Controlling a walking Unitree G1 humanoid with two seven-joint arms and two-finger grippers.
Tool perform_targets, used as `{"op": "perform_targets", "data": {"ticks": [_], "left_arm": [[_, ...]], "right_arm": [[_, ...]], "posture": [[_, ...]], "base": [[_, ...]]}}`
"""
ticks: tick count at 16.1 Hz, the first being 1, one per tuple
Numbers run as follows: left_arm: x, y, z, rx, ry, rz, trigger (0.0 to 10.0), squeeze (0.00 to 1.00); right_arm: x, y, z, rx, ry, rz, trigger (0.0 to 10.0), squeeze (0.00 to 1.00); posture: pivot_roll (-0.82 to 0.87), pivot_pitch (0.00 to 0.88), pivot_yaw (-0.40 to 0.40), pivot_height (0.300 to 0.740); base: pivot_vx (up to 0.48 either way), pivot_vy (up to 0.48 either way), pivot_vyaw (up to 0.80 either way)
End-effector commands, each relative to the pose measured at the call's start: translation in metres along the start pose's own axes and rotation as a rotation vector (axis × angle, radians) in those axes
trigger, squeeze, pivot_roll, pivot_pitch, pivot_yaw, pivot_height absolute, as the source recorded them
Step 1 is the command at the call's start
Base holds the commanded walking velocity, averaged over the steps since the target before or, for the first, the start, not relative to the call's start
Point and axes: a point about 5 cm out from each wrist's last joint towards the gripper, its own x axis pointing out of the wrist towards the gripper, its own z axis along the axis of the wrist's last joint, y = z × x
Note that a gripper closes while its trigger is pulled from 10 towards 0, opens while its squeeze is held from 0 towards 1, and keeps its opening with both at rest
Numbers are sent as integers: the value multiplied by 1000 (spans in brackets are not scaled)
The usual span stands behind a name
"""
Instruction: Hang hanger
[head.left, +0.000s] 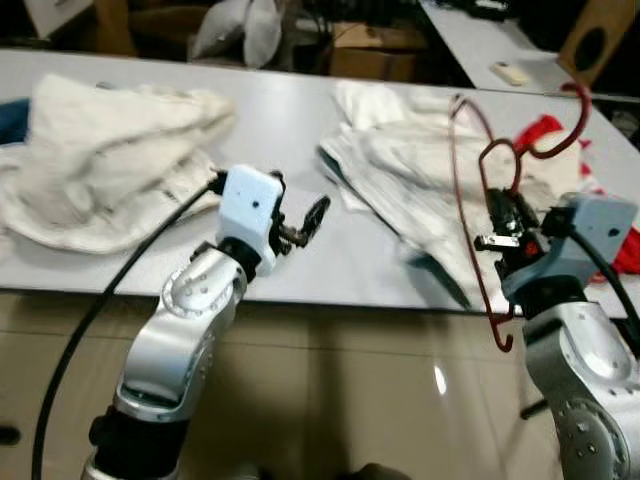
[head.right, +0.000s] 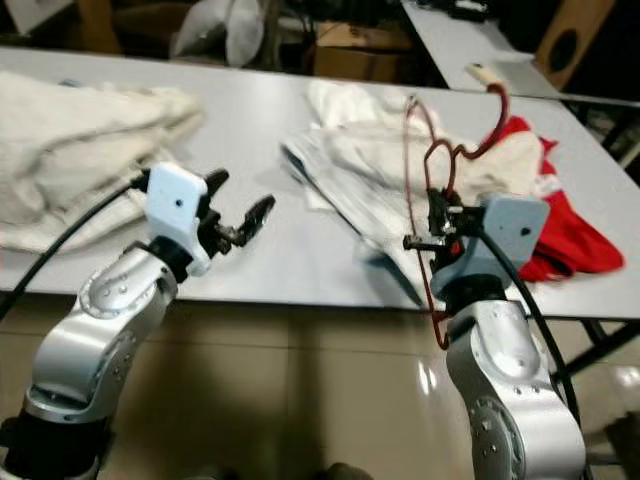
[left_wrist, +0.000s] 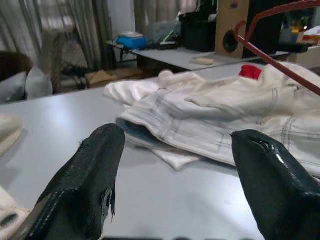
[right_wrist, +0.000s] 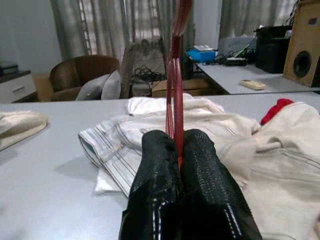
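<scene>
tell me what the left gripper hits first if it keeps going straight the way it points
Probably the pale striped garment lying on the grey table. The left gripper points at it over bare tabletop, jaws open. Depth is unclear.

No text, label, brand, number or sign can be read anywhere in these views; every surface is either plain or too blurred to make out lettering.

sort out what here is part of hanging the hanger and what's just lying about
Part of the job:
- red hanger, held upright
- right gripper, jaws shut on the hanger
- left gripper, jaws open, holding nothing

Lying about:
- white striped garment on the grey table
- cream bundle
- red cloth
- cardboard box behind
</scene>
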Motion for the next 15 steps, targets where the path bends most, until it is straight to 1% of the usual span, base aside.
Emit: {"op": "perform_targets", "data": {"ticks": [1,7,8,9,11,13,15], "left_arm": [[0,1,1,9,1,-4,10000,220],[0,1,-1,10,10,-16,10000,220],[-1,3,-2,-35,13,3,10000,208],[-1,6,-2,-45,14,21,10000,102],[-1,8,-3,-39,16,27,10000,39],[-2,7,-4,-33,23,23,10000,0],[-4,6,-6,-41,35,16,10000,0]], "right_arm": [[-3,1,1,3,-1,4,10000,0],[-6,-3,-7,1,42,-45,10000,0],[-6,-6,-9,-9,54,-66,10000,0],[-7,-9,-11,0,63,-91,10000,0],[-9,-9,-13,14,72,-96,10000,0],[-9,-9,-13,22,78,-96,10000,0],[-10,-6,-14,31,84,-89,10000,0]], "posture": [[-45,83,-34,740],[-40,78,-24,740],[-41,78,-21,740],[-40,79,-19,740],[-40,83,-18,740],[-40,88,-18,740],[-41,94,-20,740]], "base": [[0,-435,0],[0,-428,0],[0,0,-800],[0,0,-800],[0,0,-800],[0,0,-800],[0,0,-694]]}}
